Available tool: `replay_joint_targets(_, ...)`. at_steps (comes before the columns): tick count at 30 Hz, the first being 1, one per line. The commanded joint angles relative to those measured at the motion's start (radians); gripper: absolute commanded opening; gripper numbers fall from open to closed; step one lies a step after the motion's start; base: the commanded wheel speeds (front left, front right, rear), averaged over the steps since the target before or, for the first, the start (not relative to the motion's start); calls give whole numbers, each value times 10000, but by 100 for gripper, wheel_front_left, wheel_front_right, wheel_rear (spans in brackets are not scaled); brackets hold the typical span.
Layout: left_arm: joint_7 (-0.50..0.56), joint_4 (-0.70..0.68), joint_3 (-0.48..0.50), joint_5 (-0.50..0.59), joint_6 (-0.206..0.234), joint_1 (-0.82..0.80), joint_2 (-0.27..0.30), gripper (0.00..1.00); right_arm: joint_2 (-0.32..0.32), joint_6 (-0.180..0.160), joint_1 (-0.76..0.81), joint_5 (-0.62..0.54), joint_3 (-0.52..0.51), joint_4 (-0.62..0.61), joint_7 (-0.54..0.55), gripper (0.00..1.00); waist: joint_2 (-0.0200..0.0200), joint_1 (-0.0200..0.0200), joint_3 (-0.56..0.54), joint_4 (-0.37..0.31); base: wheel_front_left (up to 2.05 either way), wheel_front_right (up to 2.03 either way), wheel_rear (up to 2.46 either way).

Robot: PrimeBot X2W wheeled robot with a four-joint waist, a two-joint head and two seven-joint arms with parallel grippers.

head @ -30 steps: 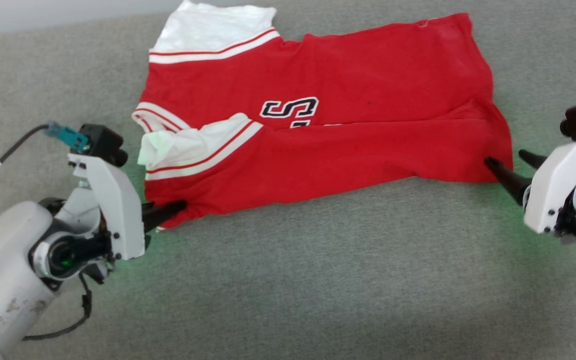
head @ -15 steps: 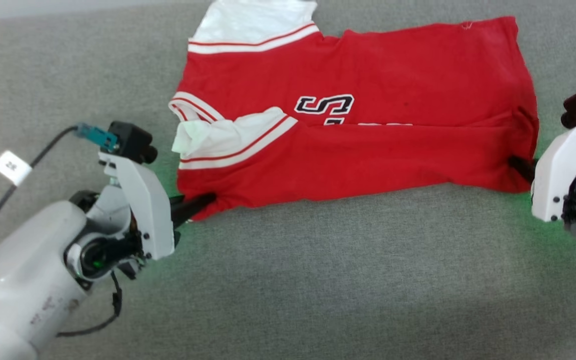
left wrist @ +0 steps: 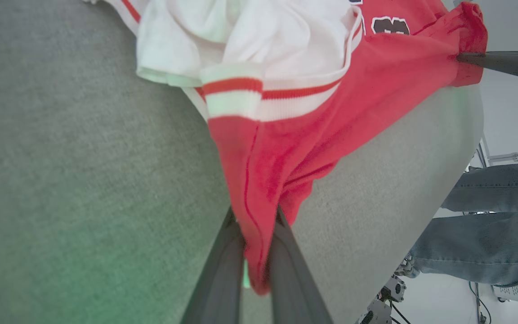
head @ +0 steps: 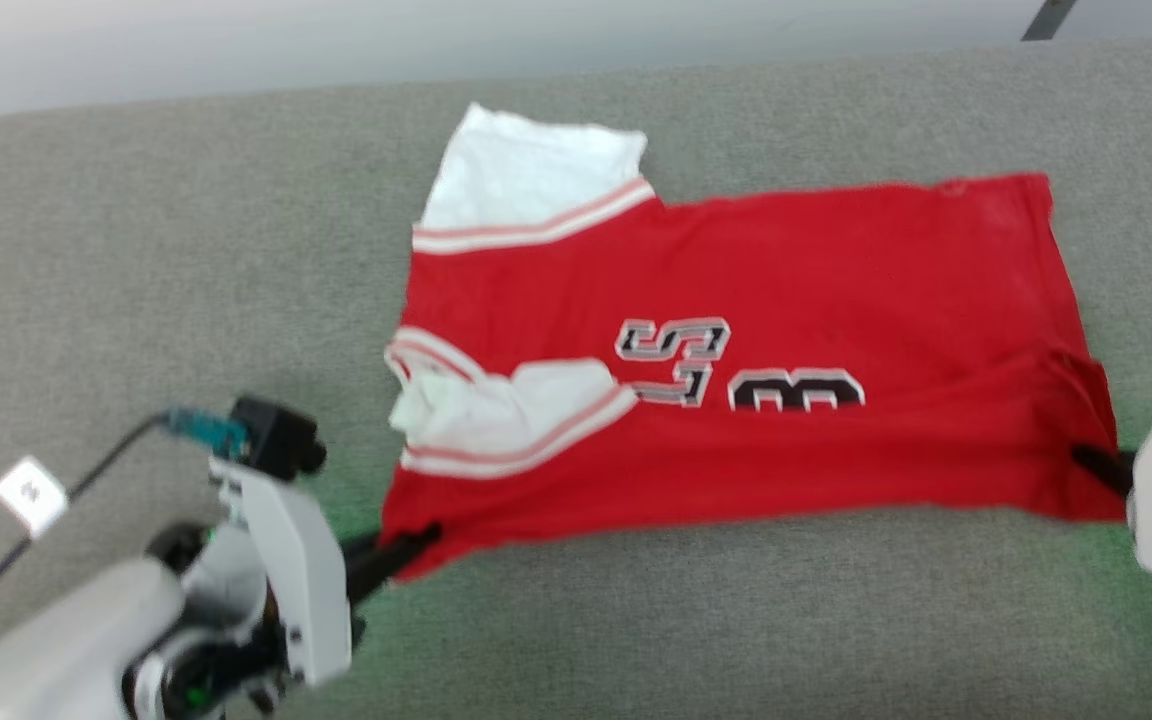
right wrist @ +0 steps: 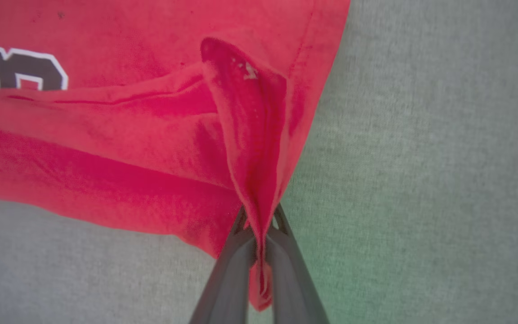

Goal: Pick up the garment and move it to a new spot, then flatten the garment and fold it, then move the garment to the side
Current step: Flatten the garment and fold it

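Because both my jaws pinch only thin bites of the garment point(head: 836, 290), left at its near sleeve-end corner point(left wrist: 259, 234), right at its near hem corner point(right wrist: 259, 211), while the rest lies on the grey bench point(head: 186, 250), an uneven pull could slip one corner free and bunch the tucked sleeve point(head: 496, 410).

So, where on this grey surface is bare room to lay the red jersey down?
The widest bare patch of the grey fabric surface lies before the near edge of the red jersey shirt, between the left gripper and the right gripper. Another lies left of the shirt. Crowded: both near corners, where the grippers pinch the cloth.
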Motion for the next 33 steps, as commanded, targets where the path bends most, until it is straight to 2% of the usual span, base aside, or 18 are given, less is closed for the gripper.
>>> replay_joint_targets(1, -143, -519, -14, -60, 234, 442, 261, 0, -259, -8, 523, 191, -164, -378, 189, 0, 0, 0, -74, 100, 0, 0, 0)
replay_joint_targets(7, -588, -1840, 33, -204, 713, 1175, 764, 1, -507, -8, 1574, 298, -850, -1386, 472, 0, 0, 0, 4, 121, 0, 0, 0)
replay_joint_targets(8, -683, -1921, 84, -193, 787, 1223, 793, 13, -449, -8, 1654, 224, -992, -1474, 416, 0, 0, 0, 15, 128, 0, 0, 0)
replay_joint_targets(9, -757, -1975, 104, -200, 826, 1265, 804, 32, -359, -8, 1724, 167, -1139, -1533, 357, 35, 0, 0, 23, 133, 0, 0, 0)
replay_joint_targets(10, -807, -2023, 114, -233, 867, 1306, 808, 44, -261, -8, 1789, 144, -1261, -1588, 303, 66, 0, 0, 27, 137, 0, 0, 0)
replay_joint_targets(11, -859, -2082, 140, -209, 886, 1325, 814, 82, -159, -8, 1817, 92, -1413, -1608, 282, 100, 0, 0, 31, 133, 0, 0, 0)
replay_joint_targets(12, -975, -2126, 222, -223, 926, 1329, 806, 100, -121, -8, 1803, -2, -1525, -1710, 200, 100, 0, 0, 31, 137, 0, 0, 0)
replay_joint_targets(17, -1544, -2303, 576, -152, 1179, 1420, 1053, 100, 213, -8, 1794, -544, -2142, -2085, -376, 100, 0, 0, 19, 125, 0, 0, 0)
replay_joint_targets(21, -2373, -2031, 1136, 112, 1501, 1123, 1159, 100, 727, -8, 1589, -1269, -2619, -2370, -1633, 100, 0, 0, 39, 92, 0, 0, 0)
replay_joint_targets(23, -3028, -1746, 1427, 435, 1619, 900, 974, 100, 1102, -8, 1544, -1694, -2755, -2444, -2490, 100, 0, 0, 58, 38, 0, 0, 0)
replay_joint_targets(24, -3028, -1746, 1427, 435, 1619, 900, 974, 100, 1102, -8, 1544, -1694, -2755, -2444, -2490, 100, 0, 0, 58, 38, 0, 0, 0)
replay_joint_targets(26, -3738, -1185, 1712, 903, 1897, 611, 849, 100, 1559, -8, 1468, -2038, -2870, -2410, -3357, 100, 0, 0, 68, -58, 0, 0, 0)
replay_joint_targets(28, -4316, -629, 2002, 997, 1966, 281, 448, 100, 2083, -8, 1331, -2365, -3020, -2406, -4307, 100, 0, 0, 78, -212, 0, 0, 0)
replay_joint_targets(30, -4570, -2, 2152, 1230, 1882, -150, 291, 100, 2478, -8, 1297, -2746, -3078, -2412, -5191, 100, 0, 0, 123, -415, 0, 0, 0)
replay_joint_targets(33, -4390, 831, 2200, 1206, 1335, -868, -62, 100, 3072, -8, 1221, -3213, -3003, -2505, -6337, 100, 0, 0, 233, -822, 0, 0, 0)
